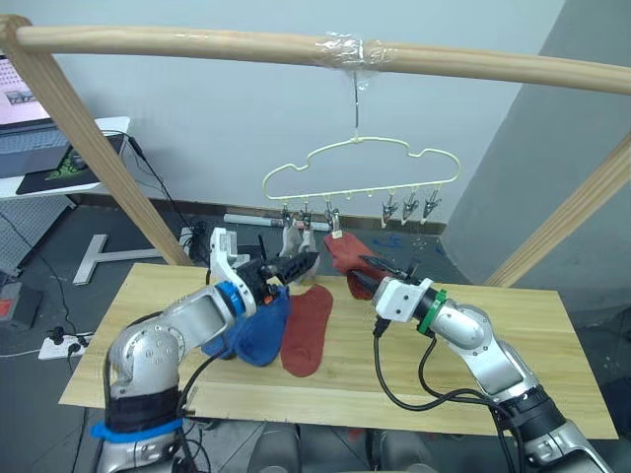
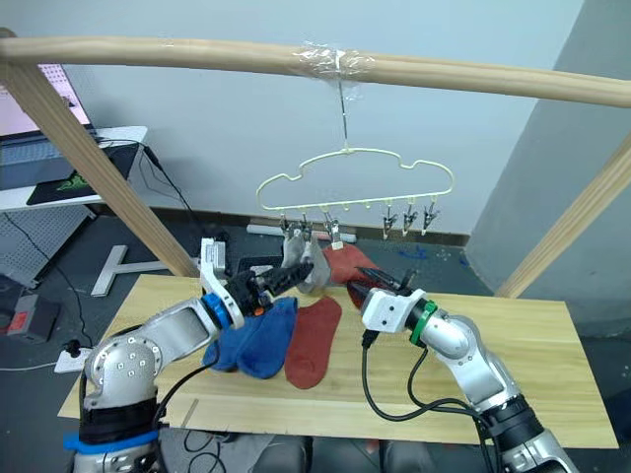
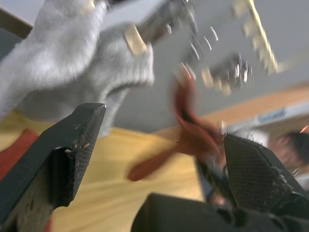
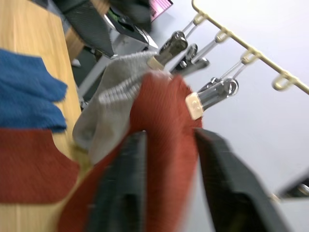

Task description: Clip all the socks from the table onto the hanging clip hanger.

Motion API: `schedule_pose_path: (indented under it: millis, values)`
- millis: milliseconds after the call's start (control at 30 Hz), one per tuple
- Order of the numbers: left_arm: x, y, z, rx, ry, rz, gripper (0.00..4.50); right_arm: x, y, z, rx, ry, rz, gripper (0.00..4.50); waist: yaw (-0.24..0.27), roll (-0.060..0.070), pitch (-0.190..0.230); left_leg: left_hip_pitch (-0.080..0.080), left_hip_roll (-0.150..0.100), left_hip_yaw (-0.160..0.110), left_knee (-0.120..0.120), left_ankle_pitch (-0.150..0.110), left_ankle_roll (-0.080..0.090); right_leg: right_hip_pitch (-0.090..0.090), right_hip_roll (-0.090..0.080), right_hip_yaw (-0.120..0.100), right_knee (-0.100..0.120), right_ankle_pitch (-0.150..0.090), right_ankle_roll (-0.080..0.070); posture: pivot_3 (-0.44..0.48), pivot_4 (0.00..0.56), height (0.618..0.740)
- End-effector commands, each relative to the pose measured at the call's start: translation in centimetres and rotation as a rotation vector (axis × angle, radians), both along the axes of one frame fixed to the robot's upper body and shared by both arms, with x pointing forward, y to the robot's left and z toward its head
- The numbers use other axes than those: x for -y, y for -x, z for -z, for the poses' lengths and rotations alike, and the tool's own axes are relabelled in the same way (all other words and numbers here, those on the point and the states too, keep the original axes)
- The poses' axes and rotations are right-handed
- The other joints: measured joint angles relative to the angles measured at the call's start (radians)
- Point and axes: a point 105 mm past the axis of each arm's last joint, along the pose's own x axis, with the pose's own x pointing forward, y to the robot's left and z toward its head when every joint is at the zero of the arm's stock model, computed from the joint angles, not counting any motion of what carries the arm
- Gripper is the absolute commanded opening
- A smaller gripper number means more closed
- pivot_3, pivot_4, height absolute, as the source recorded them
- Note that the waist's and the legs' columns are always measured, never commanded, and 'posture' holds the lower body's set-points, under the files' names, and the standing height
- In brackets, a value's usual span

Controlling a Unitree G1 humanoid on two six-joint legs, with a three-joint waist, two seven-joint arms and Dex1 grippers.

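Three socks clipped on the hanger, three left on the table.

Pale yellow-green hanger [image 1: 360, 168] hooked on a wooden bar [image 1: 296, 46], above the table's [image 1: 493, 365] far edge; grey socks [image 2: 301, 261] and a rust-red sock [image 2: 345, 264] pinned side by side on its left clips, three right clips [image 1: 411, 207] bare. On the planks, two blue socks [image 1: 258, 330] overlapped beside a flat red sock [image 1: 306, 330], plenty of bare wood to the right. Left gripper [image 1: 296, 266] spread open, empty, just beside the hanging grey socks. Right gripper [image 4: 164, 179] opening around the hanging red sock below its clip.
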Motion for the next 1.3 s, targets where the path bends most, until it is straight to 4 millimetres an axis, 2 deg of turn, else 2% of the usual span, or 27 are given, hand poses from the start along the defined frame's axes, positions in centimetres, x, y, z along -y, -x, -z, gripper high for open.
schedule_pose_path:
  millis: [33,100,167,267,333,433,500,567,667,767,1167,1300]
  values:
    - [1.8,2.7,-1.6,0.182,-0.077,0.172,4.50,0.5,0.0,-0.6,-0.036,-0.055,0.024,3.09,0.006,0.000,0.000,0.000,0.000,0.000,0.000,0.000,0.000,0.000,0.000,0.000,0.000,0.000,0.000,0.151,0.146,0.740]
    - [1.9,4.5,-0.4,0.214,-0.183,0.289,4.50,1.3,0.0,-0.3,-0.149,-0.179,0.123,3.83,0.007,0.001,0.000,0.000,0.000,0.001,0.000,0.000,0.000,0.000,0.000,0.000,0.000,-0.001,-0.001,0.164,0.150,0.740]
    - [1.7,5.2,0.2,0.215,-0.210,0.354,4.50,1.8,0.1,-0.1,-0.233,-0.264,0.188,4.47,0.008,0.003,0.002,0.000,0.001,0.000,-0.002,0.000,0.000,-0.001,0.000,0.000,0.000,-0.003,-0.005,0.164,0.150,0.740]
    - [0.8,4.2,-0.7,0.281,-0.160,0.302,4.50,2.7,-0.2,-1.5,-0.293,-0.444,0.326,4.47,0.008,0.007,0.005,-0.003,0.001,0.000,-0.002,0.000,0.000,-0.005,0.000,-0.001,0.001,-0.004,-0.005,0.160,0.152,0.740]
    - [0.6,3.7,-1.3,0.404,-0.207,0.301,4.50,3.3,-0.4,-2.9,-0.297,-0.570,0.410,4.47,0.008,0.008,0.005,-0.003,0.001,0.001,-0.002,0.000,0.000,-0.006,0.000,0.000,0.002,-0.005,-0.004,0.147,0.150,0.740]
    - [0.5,2.6,-2.3,0.502,-0.214,0.281,4.50,2.9,-0.4,-3.5,-0.299,-0.596,0.450,3.90,0.006,0.008,0.005,-0.003,0.001,0.001,-0.002,0.000,0.000,-0.006,0.001,0.000,0.001,-0.006,-0.003,0.147,0.150,0.740]
    - [0.4,2.1,-2.6,0.530,-0.216,0.278,4.50,2.8,-0.6,-3.8,-0.302,-0.618,0.469,3.23,0.006,0.008,0.005,-0.004,0.001,0.002,-0.002,0.000,0.000,-0.007,0.000,0.000,0.001,-0.005,-0.003,0.129,0.153,0.740]
    - [0.1,1.6,-2.7,0.547,-0.223,0.263,4.50,2.7,-0.9,-4.2,-0.312,-0.650,0.483,3.23,0.004,0.008,0.005,-0.005,0.001,0.003,-0.002,0.000,0.000,-0.008,0.000,0.001,0.001,-0.005,-0.004,0.129,0.153,0.740]
    - [0.2,1.2,-2.8,0.562,-0.225,0.258,4.50,2.9,-1.5,-4.7,-0.321,-0.699,0.507,2.68,0.002,0.008,0.005,-0.006,0.001,0.003,-0.003,0.000,0.000,-0.010,0.001,0.001,0.002,-0.004,-0.005,0.129,0.153,0.740]
    - [0.4,1.2,-2.9,0.566,-0.222,0.267,4.50,3.0,-2.3,-4.9,-0.319,-0.704,0.529,1.70,0.000,0.008,0.005,-0.006,0.002,0.003,-0.004,0.000,0.000,-0.011,0.001,0.001,0.002,-0.004,-0.005,0.127,0.155,0.740]
    - [0.5,0.9,-3.7,0.605,-0.216,0.257,4.50,1.0,-5.5,-5.8,-0.394,-0.789,0.517,1.70,-0.010,0.008,0.005,-0.006,0.002,0.003,-0.004,0.000,0.000,-0.011,0.001,0.001,0.002,-0.004,-0.005,0.142,0.162,0.740]
    - [0.4,0.9,-3.5,0.596,-0.222,0.253,4.50,1.6,-6.5,-5.7,-0.439,-0.863,0.566,1.70,-0.010,0.008,0.005,-0.006,0.002,0.003,-0.004,0.000,0.000,-0.011,0.001,0.001,0.002,-0.004,-0.005,0.151,0.165,0.740]
